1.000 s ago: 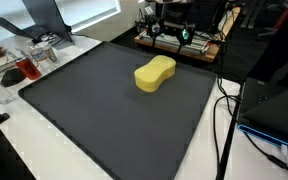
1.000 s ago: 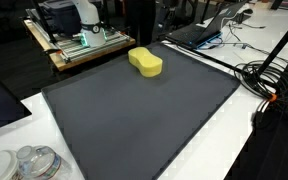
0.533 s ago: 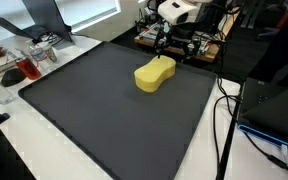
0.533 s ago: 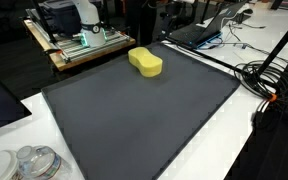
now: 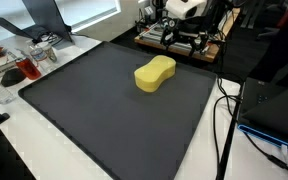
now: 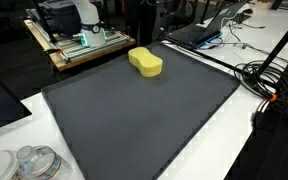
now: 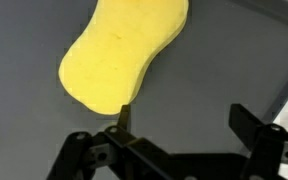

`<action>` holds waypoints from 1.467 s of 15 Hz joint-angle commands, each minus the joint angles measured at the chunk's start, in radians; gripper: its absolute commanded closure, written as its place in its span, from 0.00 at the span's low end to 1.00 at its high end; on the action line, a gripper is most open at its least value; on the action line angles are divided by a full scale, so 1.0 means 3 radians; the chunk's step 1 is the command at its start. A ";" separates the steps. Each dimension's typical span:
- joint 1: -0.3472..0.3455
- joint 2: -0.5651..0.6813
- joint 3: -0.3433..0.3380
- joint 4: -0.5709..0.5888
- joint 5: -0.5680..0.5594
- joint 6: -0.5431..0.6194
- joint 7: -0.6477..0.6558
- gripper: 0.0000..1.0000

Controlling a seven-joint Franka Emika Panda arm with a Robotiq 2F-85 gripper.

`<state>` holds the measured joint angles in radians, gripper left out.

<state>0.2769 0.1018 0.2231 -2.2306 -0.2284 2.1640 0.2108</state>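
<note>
Yellow sponge [image 7: 124,55]: flat on dark mat [image 5: 94,120]; untouched
Gripper [image 7: 182,125]: spread wide, empty — above the sponge's end
Advice: centre over the narrow waist; descend square — jaws astride

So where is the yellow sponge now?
The yellow sponge lies on the dark mat, near its far edge in both exterior views, just ahead of the open jaws.

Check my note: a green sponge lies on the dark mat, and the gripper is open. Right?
Not quite: the sponge is yellow, not green, as the wrist view shows. It does lie on the dark mat, and the gripper is open.
</note>
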 commanded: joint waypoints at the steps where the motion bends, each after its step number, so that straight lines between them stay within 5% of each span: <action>1: -0.0091 -0.0400 0.0028 -0.0383 0.0510 0.0113 -0.0480 0.00; 12: -0.0057 -0.1508 -0.0214 -0.1406 0.1578 0.0168 -0.1636 0.00; 19: -0.0124 -0.2156 -0.0742 -0.1850 0.1817 0.0129 -0.2013 0.00; 22: -0.0227 -0.2146 -0.1048 -0.1731 0.1805 0.0053 -0.2167 0.00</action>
<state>0.2379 -0.5070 -0.0202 -2.7506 0.2809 2.1931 -0.3700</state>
